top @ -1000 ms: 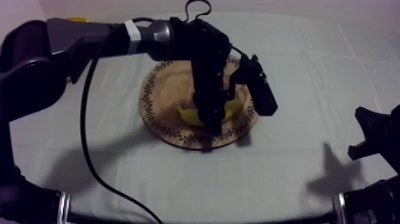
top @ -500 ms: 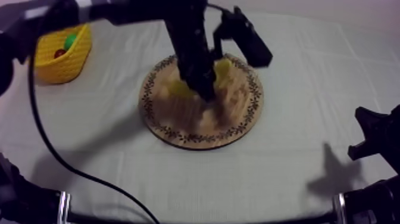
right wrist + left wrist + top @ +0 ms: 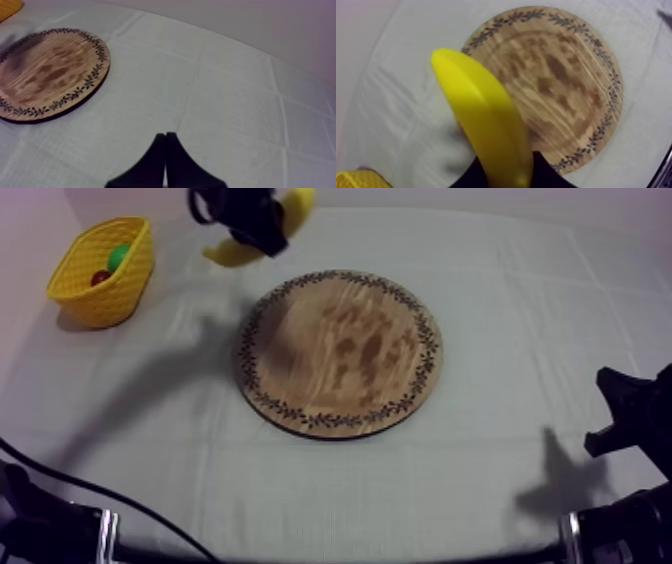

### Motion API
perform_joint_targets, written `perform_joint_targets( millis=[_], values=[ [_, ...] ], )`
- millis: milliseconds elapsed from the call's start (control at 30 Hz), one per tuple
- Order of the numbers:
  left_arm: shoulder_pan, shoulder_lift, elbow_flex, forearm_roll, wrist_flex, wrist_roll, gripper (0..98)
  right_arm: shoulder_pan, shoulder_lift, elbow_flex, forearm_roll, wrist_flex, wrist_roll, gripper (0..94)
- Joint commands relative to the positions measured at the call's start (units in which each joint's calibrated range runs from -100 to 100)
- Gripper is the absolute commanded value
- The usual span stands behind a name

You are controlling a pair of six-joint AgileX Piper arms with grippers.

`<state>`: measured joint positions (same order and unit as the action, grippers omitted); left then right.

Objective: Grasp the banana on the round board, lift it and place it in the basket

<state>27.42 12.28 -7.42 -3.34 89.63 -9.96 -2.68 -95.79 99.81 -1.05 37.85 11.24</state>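
Observed banana [image 3: 486,120] clamped in left gripper [image 3: 247,220], aloft between basket [image 3: 100,291] and board [image 3: 340,353]; right gripper [image 3: 165,136] pinched to narrow wedge, holding nothing, over cloth [image 3: 230,100] beside board.

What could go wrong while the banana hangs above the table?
1. The left gripper holds the banana clear of the wooden board but not yet over the yellow basket; a slip could drop it on the cloth.
2. The basket already holds a small red fruit and something green, so the banana may catch the rim.
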Motion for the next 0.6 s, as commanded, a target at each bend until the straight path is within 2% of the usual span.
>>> perform_joint_targets(
  millis=[0,300,567],
  values=[
    [-2.05,-2.60,0.77,-0.12,-0.03,-0.26,10.0,0.00,0.03,-0.03,0.00,-0.03,0.01,0.2],
    [-11.68,-6.34,3.08,-0.32,-0.06,-2.79,9.6,0.00,0.03,-0.03,0.00,-0.03,0.01,0.2],
    [-21.93,-4.02,-0.43,-0.41,-0.09,-6.58,9.4,0.00,0.03,-0.03,0.00,-0.03,0.01,0.2]
  ],
)
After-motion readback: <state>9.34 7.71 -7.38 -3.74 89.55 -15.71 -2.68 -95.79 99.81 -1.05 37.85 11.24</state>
